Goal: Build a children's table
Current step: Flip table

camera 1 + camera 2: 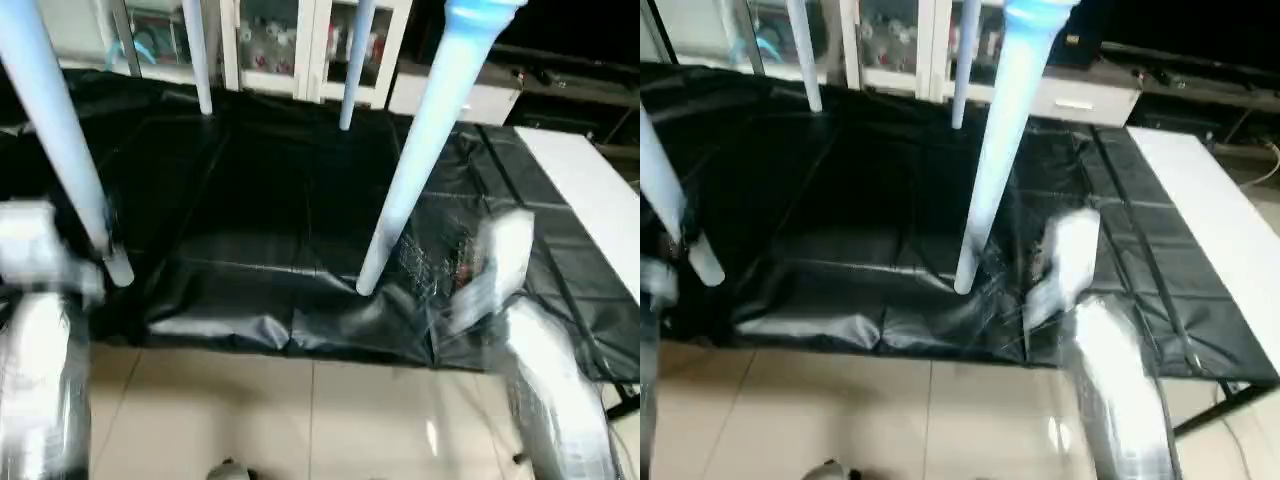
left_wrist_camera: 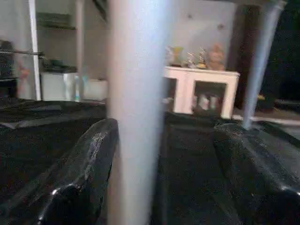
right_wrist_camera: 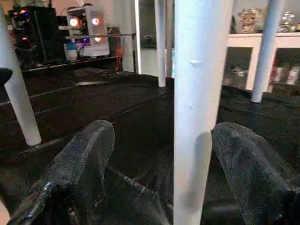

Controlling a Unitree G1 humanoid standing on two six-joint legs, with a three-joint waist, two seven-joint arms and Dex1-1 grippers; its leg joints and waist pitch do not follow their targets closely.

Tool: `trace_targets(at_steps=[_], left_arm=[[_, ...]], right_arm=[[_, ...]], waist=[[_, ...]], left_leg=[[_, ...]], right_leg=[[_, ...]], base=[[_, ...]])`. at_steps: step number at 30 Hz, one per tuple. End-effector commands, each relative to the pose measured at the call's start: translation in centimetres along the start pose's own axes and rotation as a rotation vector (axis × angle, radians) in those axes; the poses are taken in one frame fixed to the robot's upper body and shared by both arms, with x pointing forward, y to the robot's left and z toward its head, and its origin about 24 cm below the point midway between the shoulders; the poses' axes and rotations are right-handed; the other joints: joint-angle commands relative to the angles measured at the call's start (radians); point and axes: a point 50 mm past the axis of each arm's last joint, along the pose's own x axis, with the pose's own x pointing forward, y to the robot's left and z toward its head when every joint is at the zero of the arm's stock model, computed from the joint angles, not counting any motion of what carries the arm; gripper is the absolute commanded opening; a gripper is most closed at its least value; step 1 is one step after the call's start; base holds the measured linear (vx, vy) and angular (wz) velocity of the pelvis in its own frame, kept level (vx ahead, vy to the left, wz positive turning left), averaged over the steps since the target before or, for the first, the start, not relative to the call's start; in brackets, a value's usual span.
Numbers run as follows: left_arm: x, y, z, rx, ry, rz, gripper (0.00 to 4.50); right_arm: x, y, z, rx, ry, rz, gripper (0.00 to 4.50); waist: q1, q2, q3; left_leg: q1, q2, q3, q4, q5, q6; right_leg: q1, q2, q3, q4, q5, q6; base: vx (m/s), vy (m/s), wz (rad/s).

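While parted, right tool (image 3: 159,173) astride leg (image 3: 199,93) (untouched).

head pair: down over black table (image 1: 250,200) | wrists: close on legs (image 3: 201,93)

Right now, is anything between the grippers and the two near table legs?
Nothing visible. The left gripper has the near left leg standing between its open fingers, and the right gripper brackets the near right leg the same way. Both legs stand on the black-draped table.
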Motion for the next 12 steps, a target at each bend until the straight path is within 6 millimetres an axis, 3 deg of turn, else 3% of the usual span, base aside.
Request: trace_targets(at_steps=[1, 2, 3, 4, 5, 6, 7, 8, 9, 10, 11, 12], left_arm=[[-0.3, -2.0, -0.3, -0.021, 0.054, -0.067, 3.58], [-0.4, -2.3, -0.4, -0.023, 0.059, -0.069, 3.58], [-0.8, -3.7, -0.8, -0.036, 0.09, -0.081, 3.58], [-0.9, -4.4, -1.1, -0.038, 0.108, -0.083, 3.58], [-0.7, -4.8, -1.2, -0.038, 0.12, -0.075, 3.58], [-0.6, -5.0, -1.3, -0.038, 0.123, -0.07, 3.58], [-0.3, -5.2, -1.4, -0.036, 0.132, -0.062, 3.58], [-0.1, -5.3, -1.4, -0.036, 0.138, -0.057, 3.58], [-0.1, -5.4, -1.4, -0.039, 0.14, -0.058, 3.58], [0.1, -5.4, -1.4, -0.038, 0.139, -0.068, 3.58], [0.1, -5.4, -1.3, -0.031, 0.141, -0.068, 3.58], [0.0, -5.4, -1.3, -0.024, 0.145, -0.07, 3.58]], right_arm=[[-0.5, -0.1, 0.6, -0.038, -0.002, -0.054, 3.66], [-0.5, -0.2, 0.5, -0.039, 0.007, -0.072, 3.66], [-1.0, -0.9, -0.2, -0.054, 0.059, -0.185, 3.66], [-1.3, -1.3, -0.6, -0.058, 0.085, -0.248, 3.66], [-1.2, -1.6, -0.7, -0.062, 0.098, -0.287, 3.66], [-1.1, -1.8, -0.7, -0.062, 0.107, -0.312, 3.66], [-0.9, -2.1, -0.8, -0.064, 0.117, -0.334, 3.66], [-0.7, -2.2, -0.8, -0.067, 0.126, -0.348, 3.66], [-0.6, -2.3, -0.8, -0.072, 0.133, -0.356, 3.66], [-0.4, -2.4, -0.8, -0.085, 0.144, -0.362, 3.66], [-0.4, -2.5, -0.8, -0.089, 0.147, -0.363, 3.66], [-0.4, -2.5, -0.9, -0.088, 0.154, -0.366, 3.66]], waist=[[-0.009, 0.023, -0.046], [-0.01, 0.024, -0.04], [-0.011, 0.034, -0.036], [-0.02, 0.029, -0.035], [-0.022, 0.033, -0.031], [-0.028, 0.035, -0.03], [-0.047, 0.043, -0.03], [-0.05, 0.053, -0.027], [-0.055, 0.059, -0.023], [-0.029, 0.068, -0.035], [-0.029, 0.068, -0.035], [-0.018, 0.046, -0.032]], left_leg=[[0.044, 0.055, -0.033, -0.096, -0.562, -0.075], [0.051, 0.053, -0.036, -0.093, -0.59, -0.08], [0.055, 0.053, -0.039, -0.094, -0.612, -0.087], [0.057, 0.049, -0.045, -0.094, -0.635, -0.096], [0.06, 0.05, -0.049, -0.099, -0.658, -0.102], [0.073, 0.047, -0.051, -0.096, -0.7, -0.107], [0.075, 0.049, -0.062, -0.106, -0.756, -0.111], [0.066, 0.055, -0.068, -0.121, -0.788, -0.115], [0.052, 0.063, -0.07, -0.146, -0.834, -0.119], [-0.03, 0.083, -0.052, -0.223, -0.921, -0.12], [-0.03, 0.083, -0.052, -0.223, -0.921, -0.12], [-0.011, 0.068, -0.023, -0.217, -0.866, -0.099]], right_leg=[[0.0, -0.074, 0.048, -0.108, -0.467, -0.09], [-0.008, -0.078, 0.047, -0.123, -0.563, -0.064], [-0.012, -0.077, 0.044, -0.13, -0.61, -0.051], [-0.005, -0.075, 0.033, -0.139, -0.668, -0.028], [-0.004, -0.071, 0.026, -0.145, -0.69, -0.019], [-0.008, -0.063, 0.012, -0.156, -0.711, -0.005], [0.012, -0.056, -0.016, -0.159, -0.668, -0.007], [0.025, -0.052, -0.025, -0.15, -0.635, -0.011], [0.041, -0.04, -0.037, -0.131, -0.586, -0.02], [0.12, -0.024, -0.032, 0.06, -0.252, -0.054], [0.12, -0.024, -0.032, 0.06, -0.252, -0.054], [0.084, -0.03, 0.014, 0.066, -0.336, -0.034]], base=[[0.0, 0.0, 0.0], [0.0, 0.0, 0.0], [0.0, 0.0, 0.0], [0.0, 0.0, 0.0], [0.0, 0.0, 0.0], [0.0, 0.0, 0.0], [-0.063, 0.029, -0.04], [-0.067, 0.039, -0.1], [-0.152, 0.053, -0.21], [-0.117, 0.037, -0.18], [-0.111, -0.012, -0.1], [0.0, 0.0, 0.0]])
